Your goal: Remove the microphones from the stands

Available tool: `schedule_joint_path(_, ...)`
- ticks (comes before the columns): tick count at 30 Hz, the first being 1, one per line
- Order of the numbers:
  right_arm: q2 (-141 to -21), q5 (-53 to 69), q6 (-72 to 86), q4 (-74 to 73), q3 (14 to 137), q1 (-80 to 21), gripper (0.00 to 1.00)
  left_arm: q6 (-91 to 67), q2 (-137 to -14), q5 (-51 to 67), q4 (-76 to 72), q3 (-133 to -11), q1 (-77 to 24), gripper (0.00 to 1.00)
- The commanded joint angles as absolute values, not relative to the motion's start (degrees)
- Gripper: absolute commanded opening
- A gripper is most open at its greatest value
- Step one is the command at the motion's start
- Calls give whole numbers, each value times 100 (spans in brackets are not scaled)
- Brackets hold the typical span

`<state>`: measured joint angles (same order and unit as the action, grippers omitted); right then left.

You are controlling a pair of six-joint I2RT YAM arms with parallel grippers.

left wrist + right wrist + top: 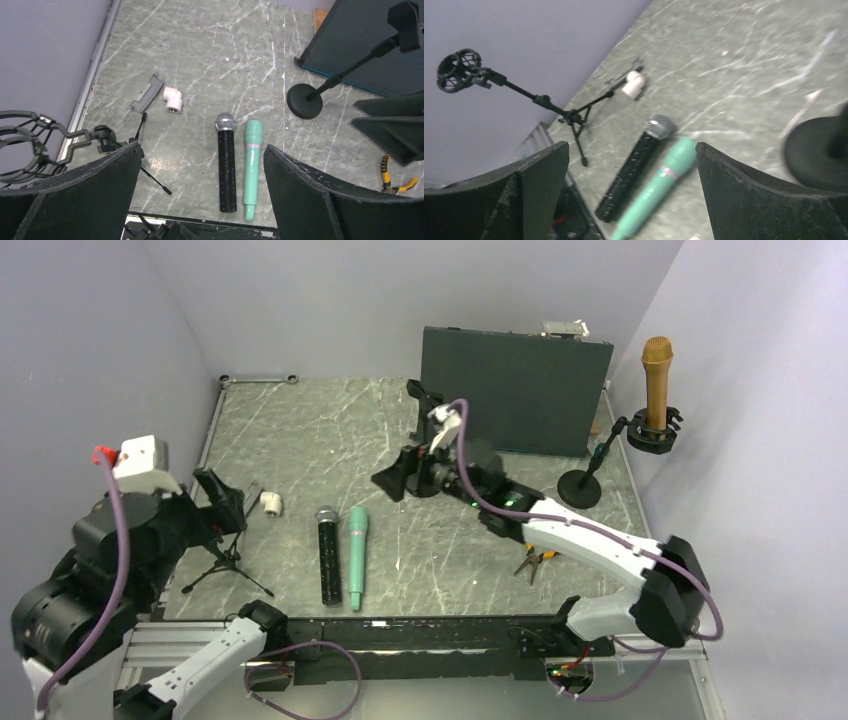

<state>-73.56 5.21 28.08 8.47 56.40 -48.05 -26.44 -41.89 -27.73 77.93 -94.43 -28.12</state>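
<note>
A gold microphone point(657, 375) stands upright in the clip of a black round-base stand point(580, 486) at the far right. It shows in neither wrist view. My right gripper point(398, 478) is open and empty, mid-table, well left of that stand, facing left. My left gripper point(222, 502) is open and empty at the left, above a small tripod stand point(227, 567). That stand's shock mount point(458, 70) is empty. The left wrist view shows the round base point(305, 100) of another stand and my open gripper point(202, 165). The right wrist view shows my open gripper point(631, 160).
A black microphone point(328, 555) and a teal microphone point(357, 555) lie side by side near the front edge. A white pipe elbow point(271, 503) lies at the left. Yellow-handled pliers point(534, 561) lie under my right arm. A dark panel point(515, 390) stands at the back.
</note>
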Motion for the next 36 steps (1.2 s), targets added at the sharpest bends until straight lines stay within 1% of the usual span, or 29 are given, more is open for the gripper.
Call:
schedule_joint_path(1,-8109,-334,4228,2151,5865,-5506,100,-2540,-3971,-3021,7865,-9515,-2821,95)
schedule_joint_path(3,-8619,-353,4622,2620,6045,-5729,100,-2581,-3943,-3105,7958,-9507,-2821,95)
schedule_joint_path(7,-9775,252,5449,3430,6536,-5883,100,-3236,-3983,-3827,8538,-9445,-2820,94)
schedule_joint_path(10,-10409,561,5716,3518,7015,-5976,100,-3813,-4127,-4166,8978,-9337,-2817,95)
schedule_joint_path(12,-10582,556,5764,3521,7136,-6015,100,-4254,-4135,-4081,8997,-9054,-2812,98)
schedule_joint_path(15,-10660,516,5832,3490,7158,-6047,100,-5120,-4065,-3865,9000,-8562,-2803,95)
schedule_joint_path(17,-10633,506,5880,3495,7084,-6058,100,-5441,-4097,-4069,9009,-8278,-2793,99)
schedule_joint_path(21,-10518,501,5905,3591,6840,-6063,99,-5805,-4104,-4463,9009,-8040,-2575,99)
schedule_joint_path(25,-10315,448,5872,3633,6617,-6058,100,-5960,-4247,-4657,9000,-8029,-2000,99)
schedule_joint_path(27,-10217,389,5833,3669,6523,-6056,99,-6045,-4361,-4782,9013,-7818,-1636,99)
schedule_joint_path(30,-10101,347,5808,3768,6397,-6056,99,-6210,-4480,-4627,8978,-7600,-990,99)
schedule_joint_path(34,-10022,345,5774,3787,6323,-6049,100,-6107,-4481,-4752,8556,-7416,-517,99)
schedule_joint_path(36,-10004,372,5780,3841,6303,-6053,100,-5986,-4624,-4622,8412,-7480,-152,99)
